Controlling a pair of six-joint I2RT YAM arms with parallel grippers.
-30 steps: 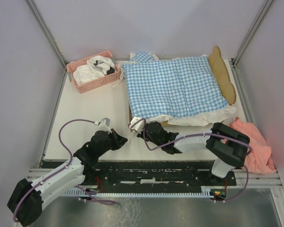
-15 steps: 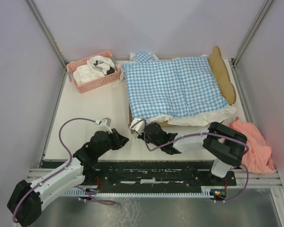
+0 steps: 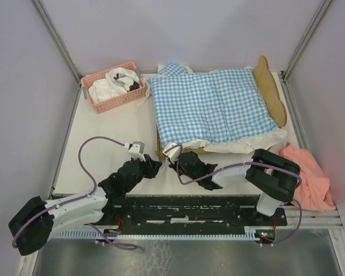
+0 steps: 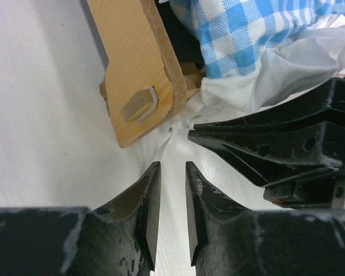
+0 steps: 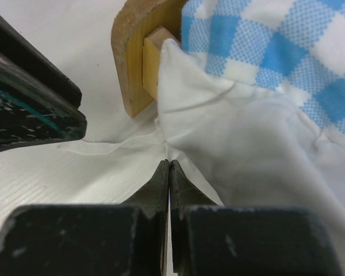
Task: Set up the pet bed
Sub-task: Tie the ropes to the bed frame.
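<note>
The pet bed [image 3: 274,95] stands at the middle right of the table, its wavy headboard on the right. Blue-white gingham bedding [image 3: 210,106] covers it, with a white ruffle [image 3: 241,145] hanging over the near side. Both grippers meet at the bed's near left corner [image 4: 141,75]. My right gripper [image 5: 169,165] is shut, pinching the thin edge of the white ruffle [image 5: 230,132] just below the wooden corner [image 5: 132,52]. My left gripper [image 4: 172,169] is open a small way with nothing between its fingers. It points at the same corner, close beside the right gripper's fingers [image 4: 264,138].
A pink basket [image 3: 112,102] holding white and dark cloth sits at the back left. A salmon cloth [image 3: 310,175] lies bunched at the right edge. Metal posts and pale walls close in the table on three sides.
My left arm has reached forward and right toward the bed's near left corner, and its jaws have opened a little. The right gripper has stayed shut at the ruffle.
</note>
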